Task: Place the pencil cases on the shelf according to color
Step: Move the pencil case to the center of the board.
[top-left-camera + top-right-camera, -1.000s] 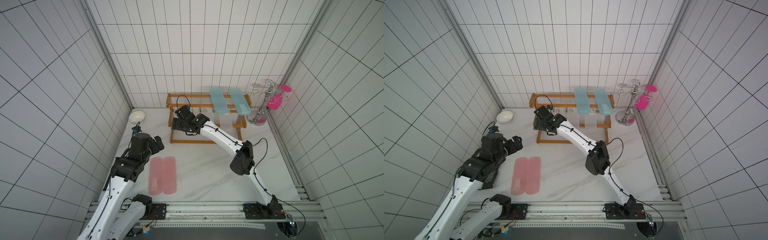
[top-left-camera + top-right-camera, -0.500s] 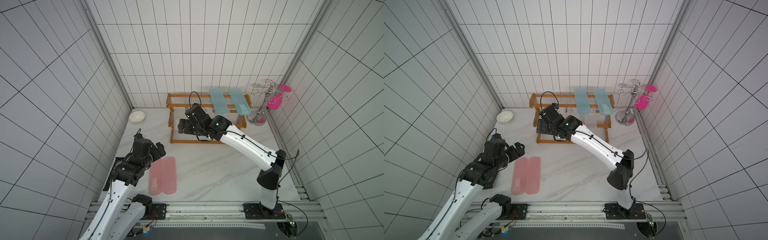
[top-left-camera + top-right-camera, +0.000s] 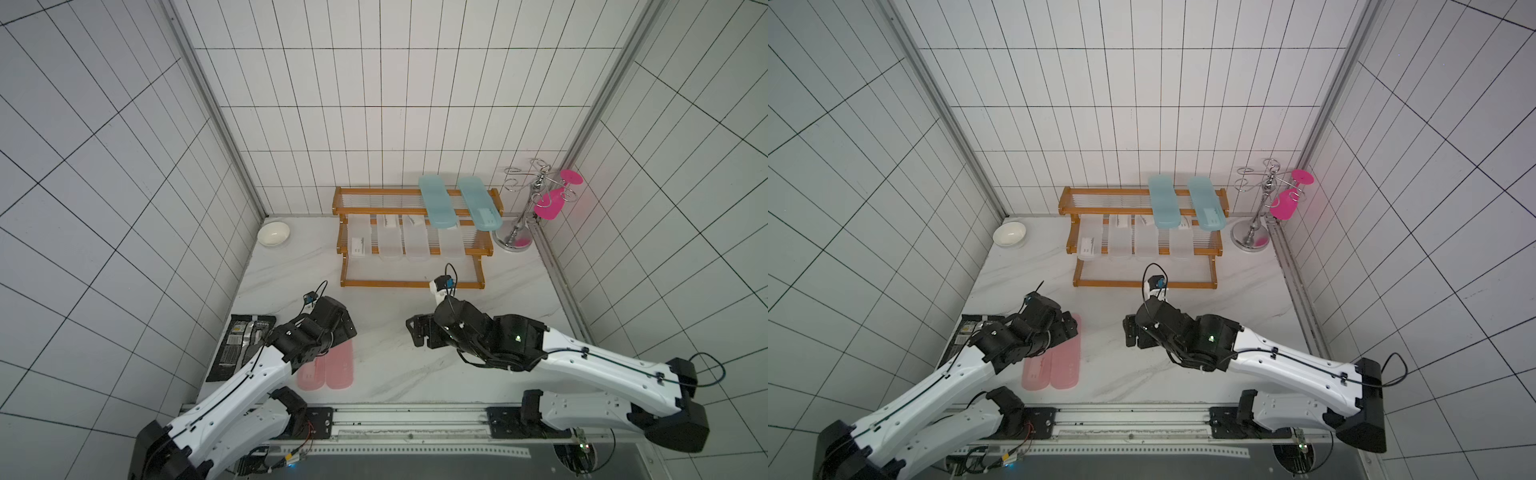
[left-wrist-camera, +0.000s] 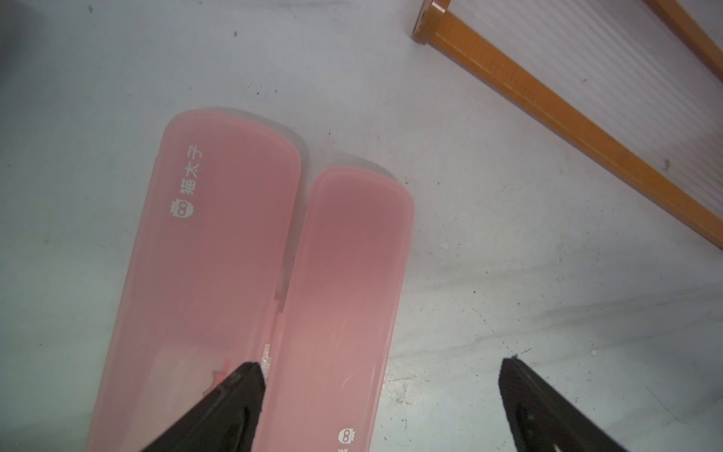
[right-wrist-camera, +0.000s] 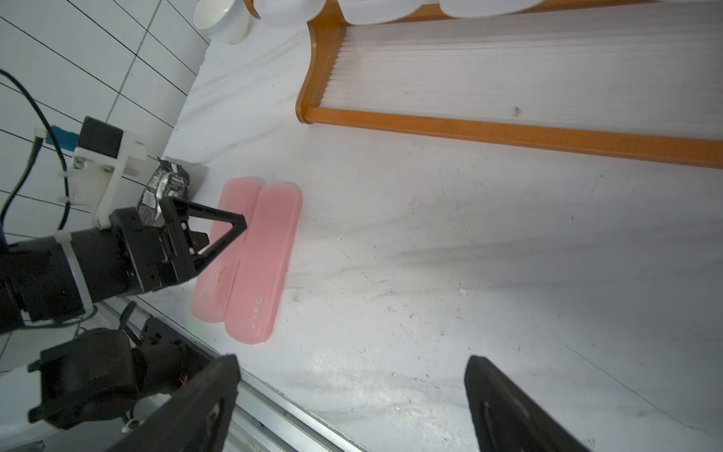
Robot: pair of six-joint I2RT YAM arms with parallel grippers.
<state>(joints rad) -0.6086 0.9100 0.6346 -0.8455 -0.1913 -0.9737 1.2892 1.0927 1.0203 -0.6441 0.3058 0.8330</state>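
Lower left, in a top view: translucent pink cases (image 3: 338,370), upper ends hidden under left gripper (image 3: 340,331), spread wide, empty; right gripper (image 3: 412,333) likewise.

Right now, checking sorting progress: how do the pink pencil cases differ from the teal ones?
The pink pencil cases lie touching on the tabletop; the teal pencil cases rest apart on the shelf's top tier. The open left pincer hovers over the pink ones, none near the teal. Both are long, translucent, round-ended.
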